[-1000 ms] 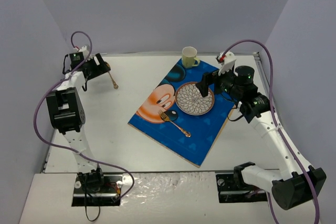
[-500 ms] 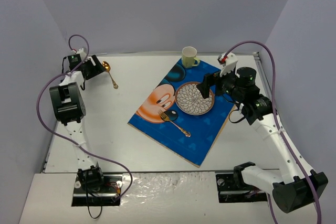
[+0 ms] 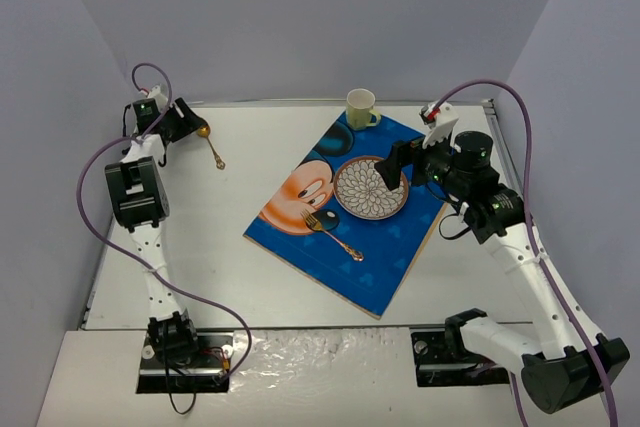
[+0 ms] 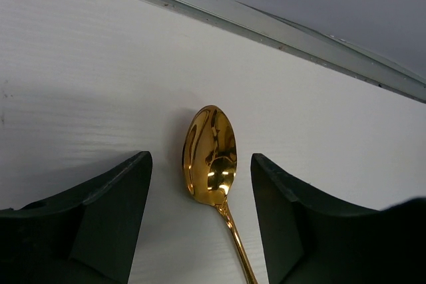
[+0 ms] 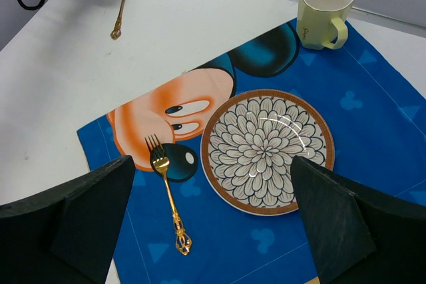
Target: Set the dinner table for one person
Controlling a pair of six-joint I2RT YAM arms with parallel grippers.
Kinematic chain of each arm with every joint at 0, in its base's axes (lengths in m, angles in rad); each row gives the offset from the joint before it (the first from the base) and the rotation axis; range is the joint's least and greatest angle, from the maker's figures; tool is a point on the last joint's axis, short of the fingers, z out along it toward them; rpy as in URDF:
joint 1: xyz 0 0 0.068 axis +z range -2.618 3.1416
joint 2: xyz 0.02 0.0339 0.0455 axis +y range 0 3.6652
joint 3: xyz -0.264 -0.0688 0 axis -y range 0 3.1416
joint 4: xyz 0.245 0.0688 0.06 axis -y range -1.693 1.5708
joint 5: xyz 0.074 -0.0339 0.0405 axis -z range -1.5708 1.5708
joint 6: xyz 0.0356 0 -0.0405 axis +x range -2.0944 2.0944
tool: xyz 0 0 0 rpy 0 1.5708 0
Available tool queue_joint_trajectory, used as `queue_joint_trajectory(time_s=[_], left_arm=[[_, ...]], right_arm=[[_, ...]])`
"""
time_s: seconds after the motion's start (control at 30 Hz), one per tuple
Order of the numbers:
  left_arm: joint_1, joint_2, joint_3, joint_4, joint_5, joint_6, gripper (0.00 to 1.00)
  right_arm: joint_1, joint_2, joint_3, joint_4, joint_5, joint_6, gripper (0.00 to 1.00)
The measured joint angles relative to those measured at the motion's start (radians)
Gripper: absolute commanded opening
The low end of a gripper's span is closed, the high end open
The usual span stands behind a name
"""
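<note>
The white dinner table [image 3: 210, 237] carries a blue cartoon-mouse placemat [image 3: 330, 247]. On the mat lie a flower-patterned plate [image 3: 370, 188], a gold fork [image 3: 333, 233] to its left and a pale yellow mug [image 3: 360, 108] at the mat's far corner. A gold spoon [image 3: 211, 146] lies on the bare table at the far left. My left gripper [image 3: 190, 121] is open, with its jaws on either side of the spoon's bowl [image 4: 210, 155], not touching it. My right gripper [image 3: 393, 169] is open and empty above the plate's [image 5: 267, 150] right side.
The table's grey metal rim [image 4: 279, 34] runs just beyond the spoon. Grey walls close in the table at the back and both sides. A purple cable [image 3: 100, 162] loops beside the left arm.
</note>
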Motion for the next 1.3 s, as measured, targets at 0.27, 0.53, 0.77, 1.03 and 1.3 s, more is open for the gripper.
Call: queue_joint_trajectory(time_s=[0.27, 0.53, 0.77, 1.03, 1.3], left_arm=[[0.0, 0.061, 0.067, 0.036, 0.042, -0.039, 0.48], [0.003, 0.07, 0.067, 0.044, 0.074, -0.049, 0.36], [0.004, 0.074, 0.053, 0.056, 0.087, -0.059, 0.16], [0.008, 0.069, -0.008, 0.144, 0.106, -0.087, 0.0], [0.012, -0.038, -0.205, 0.238, 0.123, -0.112, 0.0]], right_arm=[[0.003, -0.001, 0.0, -0.014, 0.001, 0.02, 1.0], [0.01, -0.001, 0.0, -0.018, 0.004, 0.028, 1.0], [0.016, -0.001, 0.0, -0.02, 0.009, 0.036, 1.0], [0.019, -0.001, 0.0, -0.025, 0.011, 0.046, 1.0], [0.039, 0.002, 0.0, -0.026, 0.011, 0.049, 1.0]])
